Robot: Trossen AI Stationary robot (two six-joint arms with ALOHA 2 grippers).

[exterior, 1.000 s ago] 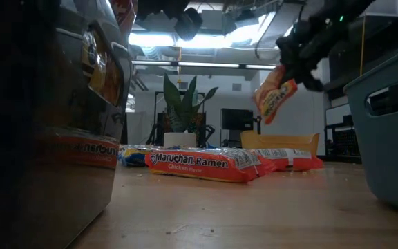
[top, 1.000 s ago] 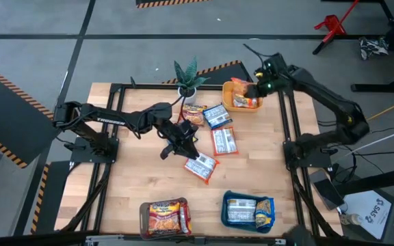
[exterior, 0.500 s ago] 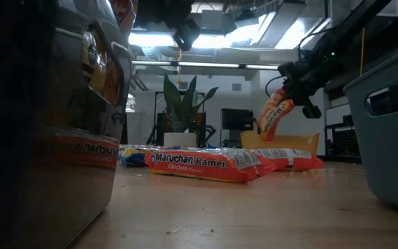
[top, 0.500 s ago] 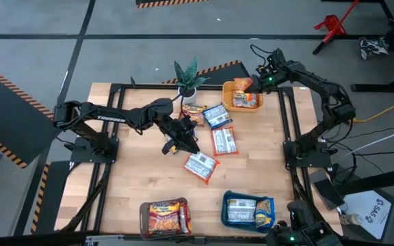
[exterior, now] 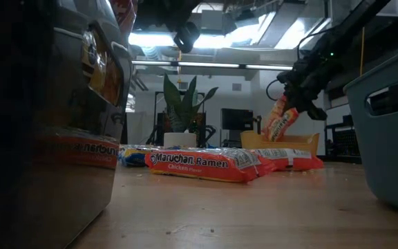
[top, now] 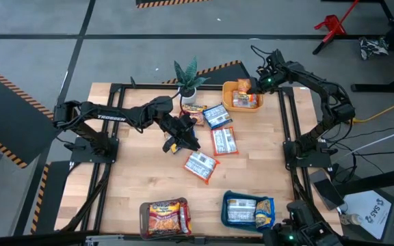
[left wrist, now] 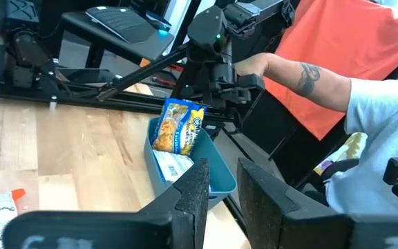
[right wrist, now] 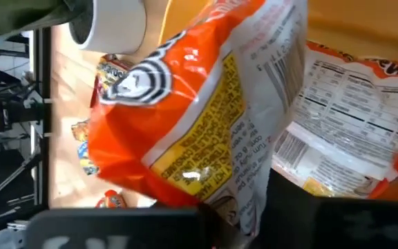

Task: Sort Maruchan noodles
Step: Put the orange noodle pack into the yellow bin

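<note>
The table (top: 142,178) is made of pale wooden planks with a black metal frame (top: 115,87) around it.

The right gripper (top: 256,85) is hanging over the yellow tray (top: 228,87) at the far right corner. It is pinching one shiny orange plastic noodle packet (top: 243,85). The right wrist view shows the packet (right wrist: 199,111) crinkled and bent, with its lower edge between the two dark fingers. In the low view it (exterior: 280,122) is hanging tilted, with its low end dipping into the tray (exterior: 282,142). A second orange packet (top: 246,102) is lying flat inside that tray, white panel up.

The left gripper (top: 183,134) is hovering over the middle of the table, near the loose packets. Its fingers (left wrist: 192,196) are standing a little apart, with nothing between them.

Five more flat shiny packets are lying loose on the wood. One blue-edged packet (top: 216,115) is sitting near the yellow tray. One red-edged packet (top: 224,141) is lying below it. Another red-edged packet (top: 201,166) is lying near the table's middle. A fourth packet (top: 191,112) is lying just by the plant pot, and its colour is hard to tell. A fifth is partly hidden under the left gripper.

At the near edge, a brown tray (top: 163,217) is holding a red and yellow packet. A teal tray (top: 247,210) beside it is holding packets with blue labels, but I cannot count them.

A small green plant with pointed leaves (top: 187,74) is standing in a round white pot at the far edge.

A person's arm (left wrist: 302,72) is showing in the room behind, in the left wrist view.
</note>
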